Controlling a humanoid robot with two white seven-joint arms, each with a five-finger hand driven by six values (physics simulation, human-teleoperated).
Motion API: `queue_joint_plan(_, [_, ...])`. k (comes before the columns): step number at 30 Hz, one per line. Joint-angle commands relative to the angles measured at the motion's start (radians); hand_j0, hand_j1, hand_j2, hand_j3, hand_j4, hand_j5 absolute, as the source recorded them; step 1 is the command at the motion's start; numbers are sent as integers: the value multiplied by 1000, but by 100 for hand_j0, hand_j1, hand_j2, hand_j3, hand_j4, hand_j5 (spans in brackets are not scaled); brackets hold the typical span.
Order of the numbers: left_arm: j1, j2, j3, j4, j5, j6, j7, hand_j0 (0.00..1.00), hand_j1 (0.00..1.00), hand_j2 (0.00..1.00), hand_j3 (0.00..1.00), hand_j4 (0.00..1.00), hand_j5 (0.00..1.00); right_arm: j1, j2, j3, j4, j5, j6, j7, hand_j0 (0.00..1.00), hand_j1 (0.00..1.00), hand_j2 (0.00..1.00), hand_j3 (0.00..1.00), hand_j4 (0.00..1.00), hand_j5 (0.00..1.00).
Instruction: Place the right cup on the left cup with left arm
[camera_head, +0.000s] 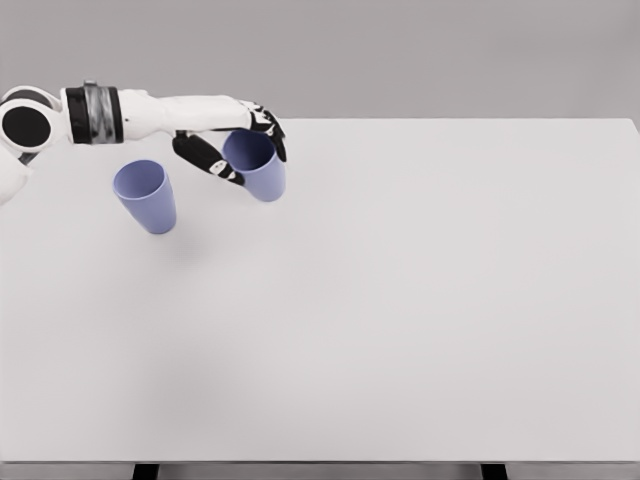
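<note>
Two lavender-blue cups show in the head view. The left cup (146, 196) stands on the white table (400, 300) near its left edge, mouth up. The right cup (257, 165) is held a little to the right of it, tilted, its open mouth facing the upper left. My left hand (240, 150) is shut on this cup, dark fingers curled over its rim from above and the thumb pressing its near side. The white left arm (150, 112) reaches in from the left edge. I cannot tell whether the held cup touches the table.
The table's far edge runs just behind the hand. Bare white surface stretches to the right and toward the front edge, where two dark legs show below.
</note>
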Motion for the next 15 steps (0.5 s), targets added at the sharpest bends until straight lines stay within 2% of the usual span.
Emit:
queue_joint_plan(1, [0, 37, 2, -36, 27, 3, 0, 62, 62, 62, 62, 62, 62, 0, 0, 0, 0, 0, 0, 0, 100, 100, 100, 100, 100, 100])
queue_joint_plan(7, [-28, 129, 1, -107, 78, 3, 0, 62, 62, 62, 62, 62, 62, 0, 0, 0, 0, 0, 0, 1, 100, 100, 100, 100, 100, 100])
queue_joint_plan(15, [-57, 201, 1, -134, 81, 3, 0, 63, 63, 63, 63, 63, 63, 0, 0, 0, 0, 0, 0, 0, 100, 100, 100, 100, 100, 100])
